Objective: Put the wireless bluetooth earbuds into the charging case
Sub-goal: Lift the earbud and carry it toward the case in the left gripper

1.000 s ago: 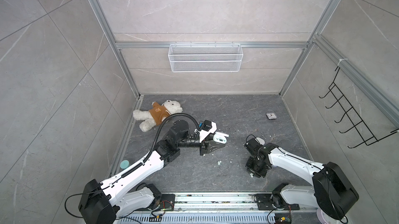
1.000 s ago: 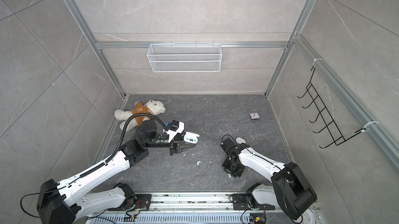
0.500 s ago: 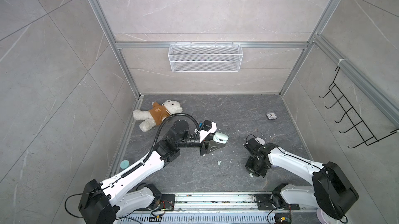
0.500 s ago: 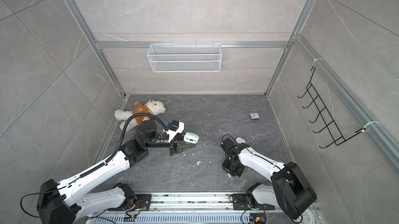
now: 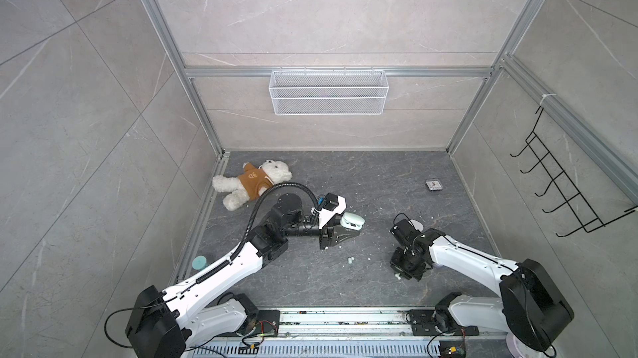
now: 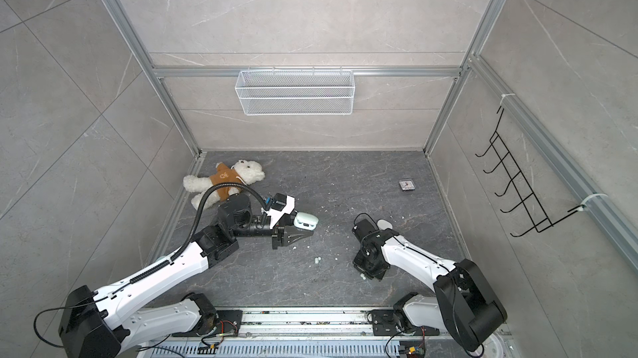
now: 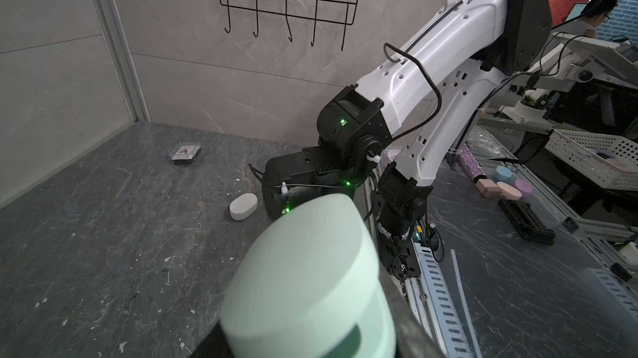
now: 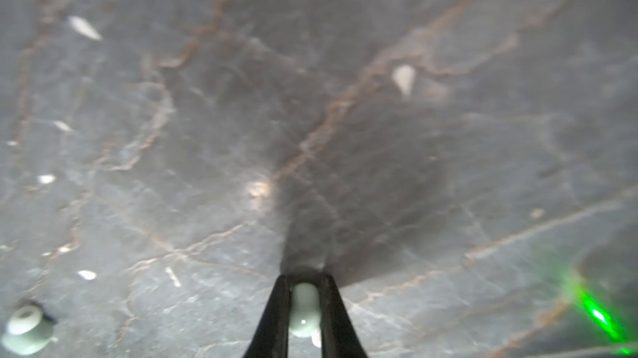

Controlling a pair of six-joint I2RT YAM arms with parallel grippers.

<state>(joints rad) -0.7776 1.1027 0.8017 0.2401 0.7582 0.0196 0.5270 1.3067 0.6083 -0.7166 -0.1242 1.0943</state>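
Observation:
My left gripper (image 5: pixel 353 229) is shut on the mint green charging case (image 5: pixel 352 220), held above the floor near the centre in both top views. The case (image 7: pixel 303 270) fills the near part of the left wrist view, so those fingers are hidden. My right gripper (image 8: pixel 304 285) points down at the floor, shut on a pale mint earbud (image 8: pixel 304 308). That earbud shows at its fingertips in both top views. Another mint earbud (image 8: pixel 27 330) lies on the floor nearby. It lies between the arms.
A white closed case (image 7: pixel 243 206) lies on the floor behind the right wrist. A teddy bear (image 5: pixel 255 182) lies at the back left and a small clock box (image 5: pixel 434 185) at the back right. A teal disc (image 5: pixel 199 263) sits by the left rail. White crumbs dot the floor.
My right gripper's jaws have closed on the mint earbud. The case in my left gripper has changed its pose a little. Both arms have hardly moved.

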